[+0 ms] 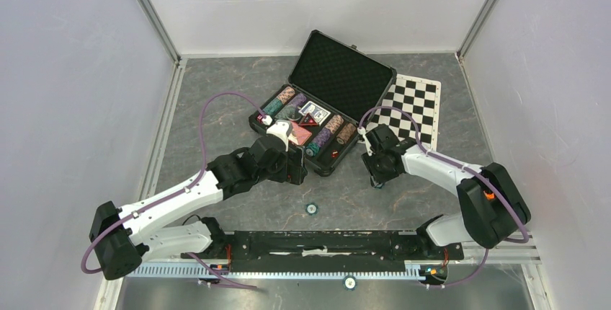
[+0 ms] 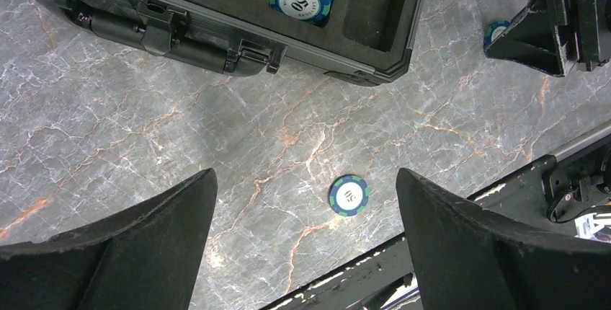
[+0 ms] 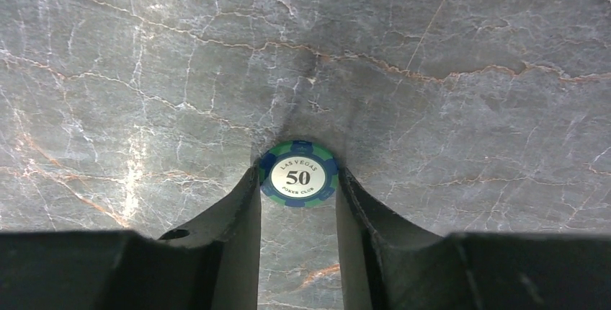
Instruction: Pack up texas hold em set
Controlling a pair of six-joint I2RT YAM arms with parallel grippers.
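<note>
The chip point(image 3: 297, 174) is blue-green striped, the case point(image 1: 346, 72) black, the table point(image 3: 432, 36) grey marbled.

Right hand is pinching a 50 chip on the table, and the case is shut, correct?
No, the case is open, lid raised; the top view shows it. The right hand does pinch the 50 chip on the table.

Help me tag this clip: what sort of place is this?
Probably a robot lab cell, not a home: bare white walls box in a marble-look table, with a left arm and right arm bolted to a rail at its near edge.
</note>
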